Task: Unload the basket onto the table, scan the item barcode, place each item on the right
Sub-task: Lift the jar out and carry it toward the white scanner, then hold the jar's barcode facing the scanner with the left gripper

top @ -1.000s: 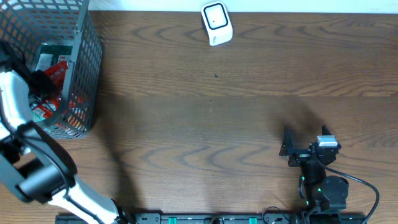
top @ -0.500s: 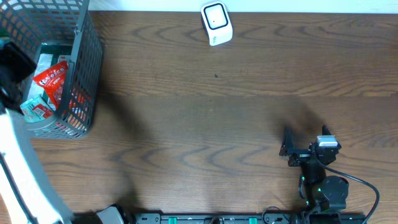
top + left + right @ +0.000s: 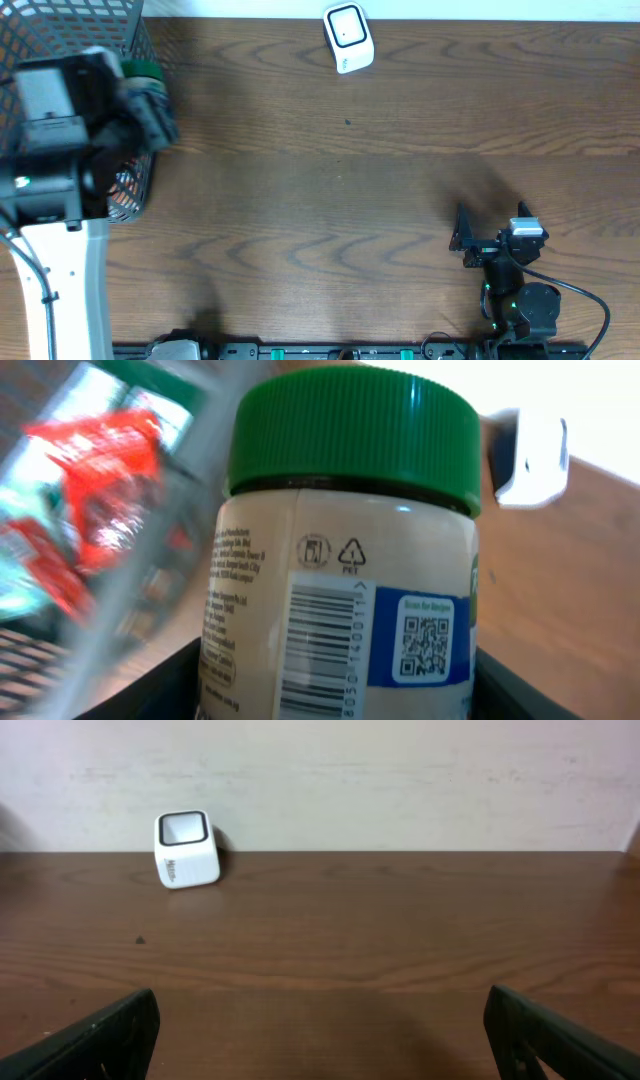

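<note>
The left claw (image 3: 150,108) is rising out of the basket (image 3: 128,192), squeezing the green-lidded jar (image 3: 350,550) above it. The right claw (image 3: 462,237) is held wide open above the brown wooden table (image 3: 330,200), facing a pale wall (image 3: 420,780).

Left wrist: jar (image 3: 350,560) cut off at the bottom edge, barcode (image 3: 320,650) clipped with it; fine label print (image 3: 232,560) too small to read. Red packet (image 3: 90,510) and basket (image 3: 140,600) behind it blurred. Scanner (image 3: 530,460) to the right of the jar's lid (image 3: 355,430), soft. The left gripper's fingers (image 3: 520,695) only dark slivers at frame bottom. Overhead: left arm (image 3: 55,130) covers most of the basket and part of the jar, the green lid and some of the body show. Right wrist: the right gripper's fingers (image 3: 95,1035) cropped at lower corners.
</note>
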Robot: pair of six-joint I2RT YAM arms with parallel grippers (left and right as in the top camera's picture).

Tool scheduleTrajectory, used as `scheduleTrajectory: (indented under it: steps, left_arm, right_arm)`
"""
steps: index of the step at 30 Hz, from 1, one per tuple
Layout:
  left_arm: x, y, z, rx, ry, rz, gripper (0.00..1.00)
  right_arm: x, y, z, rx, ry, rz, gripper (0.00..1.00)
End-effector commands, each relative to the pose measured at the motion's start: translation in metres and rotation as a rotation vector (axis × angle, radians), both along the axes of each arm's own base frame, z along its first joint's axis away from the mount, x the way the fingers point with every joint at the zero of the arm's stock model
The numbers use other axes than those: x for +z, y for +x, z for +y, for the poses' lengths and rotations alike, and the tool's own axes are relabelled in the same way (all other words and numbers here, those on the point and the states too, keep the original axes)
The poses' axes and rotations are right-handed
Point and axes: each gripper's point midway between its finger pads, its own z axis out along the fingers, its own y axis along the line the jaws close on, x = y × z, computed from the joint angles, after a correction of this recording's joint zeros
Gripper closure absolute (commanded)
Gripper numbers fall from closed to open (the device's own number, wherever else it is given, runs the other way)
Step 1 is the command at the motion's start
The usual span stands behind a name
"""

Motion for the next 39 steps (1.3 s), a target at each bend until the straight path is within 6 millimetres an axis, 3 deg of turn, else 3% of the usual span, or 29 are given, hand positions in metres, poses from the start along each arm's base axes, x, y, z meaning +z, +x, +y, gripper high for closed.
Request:
scheduleTrajectory:
  steps: [1,3,14,26,32,39]
  left_arm:
    - [-0.003,-0.001,-0.037,-0.077,-0.038,0.034,0.45]
    - [-0.016,-0.005,-0.066,-0.165,-0.037,0.095,0.45]
    - [-0.08,-0.013,-0.17,-0.426,-0.006,0.33,0.45]
    - [-0.16,-0.022,-0.253,-0.568,0.058,0.514,0.45]
    - [-0.195,-0.017,-0.276,-0.564,0.079,0.552,0.45]
    - [-0.211,0.002,-0.273,-0.503,0.135,0.517,0.46]
  right_arm:
    - [0.0,0.0,-0.001,-0.003,-0.004,0.0,0.01]
    - [0.0,0.0,-0.001,-0.003,-0.004,0.0,0.01]
    - [0.0,0.0,-0.001,-0.003,-0.004,0.0,0.01]
    - [0.0,0.0,-0.001,-0.003,-0.004,0.0,0.01]
    - [0.0,0.0,-0.001,-0.003,-0.004,0.0,0.01]
    - [0.0,0.0,-0.001,-0.003,-0.004,0.0,0.01]
